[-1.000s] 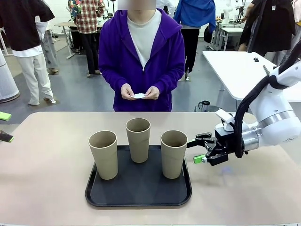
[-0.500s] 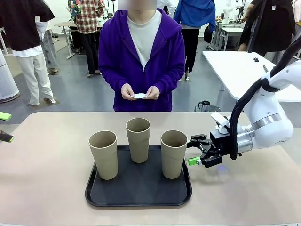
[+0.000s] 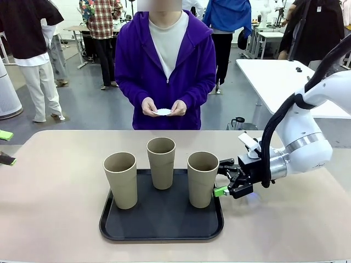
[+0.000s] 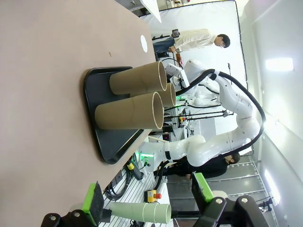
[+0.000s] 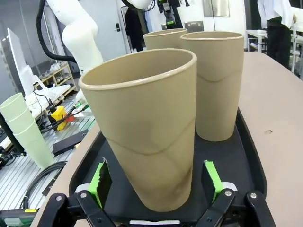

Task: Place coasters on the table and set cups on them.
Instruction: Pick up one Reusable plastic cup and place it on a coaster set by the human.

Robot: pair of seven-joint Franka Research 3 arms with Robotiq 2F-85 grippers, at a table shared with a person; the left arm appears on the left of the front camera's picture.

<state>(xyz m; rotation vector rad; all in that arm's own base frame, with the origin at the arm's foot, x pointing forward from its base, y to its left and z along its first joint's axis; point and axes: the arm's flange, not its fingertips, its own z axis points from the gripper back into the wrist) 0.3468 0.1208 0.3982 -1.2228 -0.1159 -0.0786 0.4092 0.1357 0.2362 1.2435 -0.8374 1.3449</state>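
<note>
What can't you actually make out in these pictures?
- Front view: how many coasters the person holds; small, and fingers cover the edges.
- Front view: the left gripper; the picture's left edge cuts off all but its fingertips.
- Right wrist view: the farthest cup; the nearer cups hide all but its rim.

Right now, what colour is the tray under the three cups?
The tray is plain black, best seen in the front view.

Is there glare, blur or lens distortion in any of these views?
Front view: even light, cups sharp, soft shadows on the black tray. Left wrist view: rolled sideways, the bright background washed out. Right wrist view: sharp, but the wide lens swells the nearest cup.
</note>
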